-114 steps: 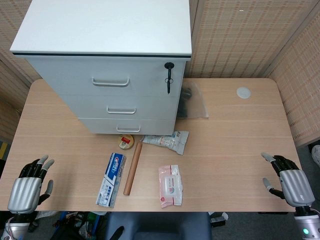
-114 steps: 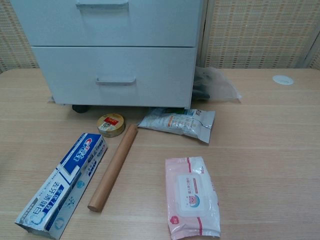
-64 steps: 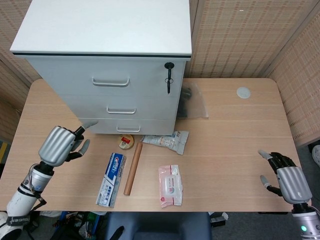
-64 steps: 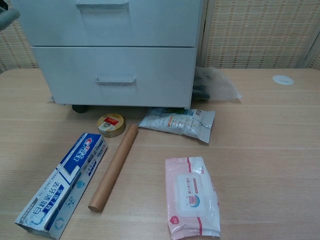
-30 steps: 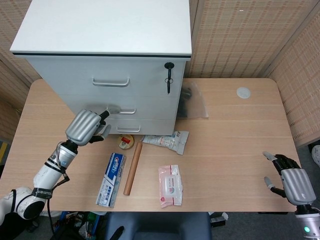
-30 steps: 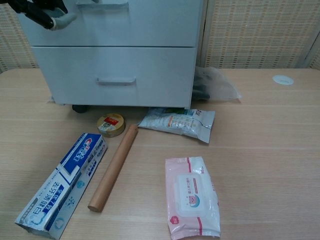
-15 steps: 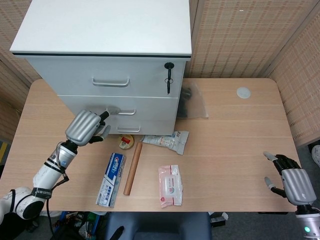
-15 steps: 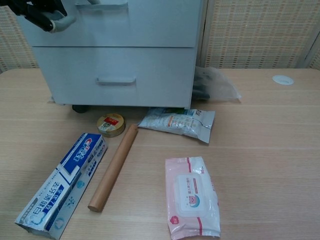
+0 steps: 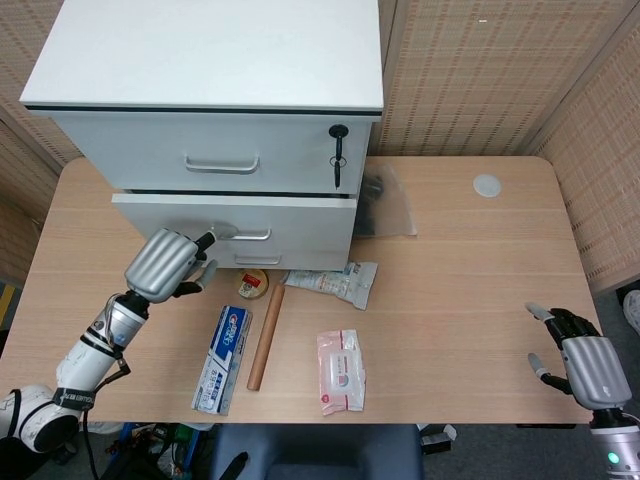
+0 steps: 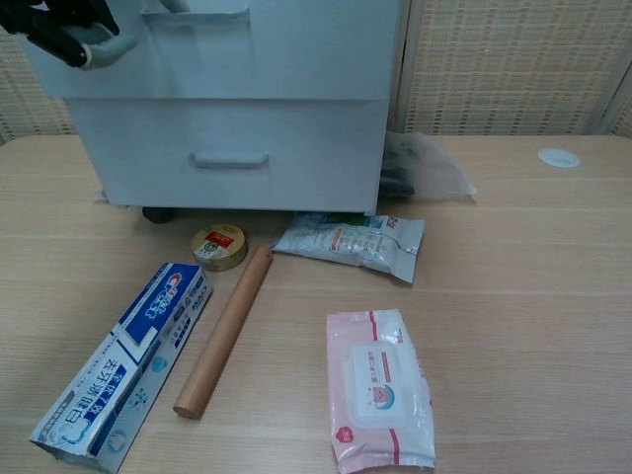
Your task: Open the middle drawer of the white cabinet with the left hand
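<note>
The left hand point(image 9: 165, 265) hooks its curled fingers on the handle point(image 9: 240, 234) of the white cabinet's point(image 9: 215, 70) middle drawer point(image 9: 235, 222), which juts partly out over the table point(image 9: 460, 270), while the right hand point(image 9: 585, 368) rests open, holding nothing.

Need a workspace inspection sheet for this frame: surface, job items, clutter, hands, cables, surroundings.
Surface: light wooden table.
Job's things: white cabinet on the table; middle drawer pulled partly out, dark gap above its front.
Clutter: toothpaste box, wooden rolling pin, small round tin, wet wipes pack, foil pouch, clear bag, white disc.
Hands: left robot hand at the middle drawer's handle; right robot hand open, at the table's near right edge.
Cables: black cables along the left arm and below the table's near edge.
Surroundings: woven wall panels.
</note>
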You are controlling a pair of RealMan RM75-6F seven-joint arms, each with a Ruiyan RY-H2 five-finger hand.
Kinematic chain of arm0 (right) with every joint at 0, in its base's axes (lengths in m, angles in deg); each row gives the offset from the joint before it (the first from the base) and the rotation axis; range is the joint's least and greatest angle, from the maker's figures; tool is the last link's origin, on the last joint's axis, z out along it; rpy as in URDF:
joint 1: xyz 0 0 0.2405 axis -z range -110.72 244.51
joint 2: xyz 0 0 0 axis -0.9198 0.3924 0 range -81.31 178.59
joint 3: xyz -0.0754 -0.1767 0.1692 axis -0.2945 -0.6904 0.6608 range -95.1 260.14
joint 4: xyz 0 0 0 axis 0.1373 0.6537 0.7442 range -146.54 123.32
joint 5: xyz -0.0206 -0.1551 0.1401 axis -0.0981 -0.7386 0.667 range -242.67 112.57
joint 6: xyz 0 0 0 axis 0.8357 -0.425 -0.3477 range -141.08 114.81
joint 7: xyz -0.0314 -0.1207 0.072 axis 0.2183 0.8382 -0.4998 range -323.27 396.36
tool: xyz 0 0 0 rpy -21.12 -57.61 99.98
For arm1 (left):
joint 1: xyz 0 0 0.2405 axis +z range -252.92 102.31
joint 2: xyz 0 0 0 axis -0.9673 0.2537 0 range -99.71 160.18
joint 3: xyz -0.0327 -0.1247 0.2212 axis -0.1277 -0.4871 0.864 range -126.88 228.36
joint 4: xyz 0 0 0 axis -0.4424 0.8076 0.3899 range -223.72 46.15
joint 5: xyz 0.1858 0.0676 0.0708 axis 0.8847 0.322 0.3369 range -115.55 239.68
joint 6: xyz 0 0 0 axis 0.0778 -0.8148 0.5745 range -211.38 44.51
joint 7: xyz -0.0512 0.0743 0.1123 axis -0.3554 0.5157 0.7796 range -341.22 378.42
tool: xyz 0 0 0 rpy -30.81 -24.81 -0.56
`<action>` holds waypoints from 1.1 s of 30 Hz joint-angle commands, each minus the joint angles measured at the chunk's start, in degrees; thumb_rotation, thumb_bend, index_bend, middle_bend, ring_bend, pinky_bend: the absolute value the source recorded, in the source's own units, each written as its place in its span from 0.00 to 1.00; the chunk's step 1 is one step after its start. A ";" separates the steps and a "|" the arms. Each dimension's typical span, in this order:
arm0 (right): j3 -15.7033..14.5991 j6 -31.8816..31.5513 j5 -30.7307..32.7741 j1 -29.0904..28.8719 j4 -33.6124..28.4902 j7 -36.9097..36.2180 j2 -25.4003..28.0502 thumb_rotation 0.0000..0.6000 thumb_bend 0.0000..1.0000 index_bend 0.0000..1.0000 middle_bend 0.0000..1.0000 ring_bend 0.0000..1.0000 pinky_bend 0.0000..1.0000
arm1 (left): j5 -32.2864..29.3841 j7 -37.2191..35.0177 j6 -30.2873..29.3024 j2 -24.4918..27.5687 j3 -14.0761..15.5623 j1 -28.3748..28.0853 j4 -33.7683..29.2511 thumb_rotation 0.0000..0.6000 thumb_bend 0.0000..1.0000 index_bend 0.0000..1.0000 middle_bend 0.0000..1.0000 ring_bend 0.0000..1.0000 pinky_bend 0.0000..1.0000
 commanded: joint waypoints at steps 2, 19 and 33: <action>-0.02 0.02 -0.03 -0.02 -0.12 0.12 0.04 1.00 0.29 0.16 0.28 0.17 0.23 | 0.43 0.37 -0.14 0.82 0.65 0.45 -0.93 1.00 0.53 0.25 0.92 0.96 1.00; 0.03 0.21 -0.08 -0.19 -0.88 0.93 0.35 1.00 0.29 0.16 0.28 0.17 0.23 | 4.07 0.42 -2.52 3.64 2.93 2.79 -4.49 1.00 0.53 0.25 0.92 0.96 1.00; 0.03 0.24 -0.26 -0.33 -1.47 1.48 0.52 1.00 0.29 0.16 0.28 0.17 0.23 | 8.13 0.35 -5.45 5.86 4.98 5.62 -7.26 1.00 0.53 0.25 0.92 0.96 1.00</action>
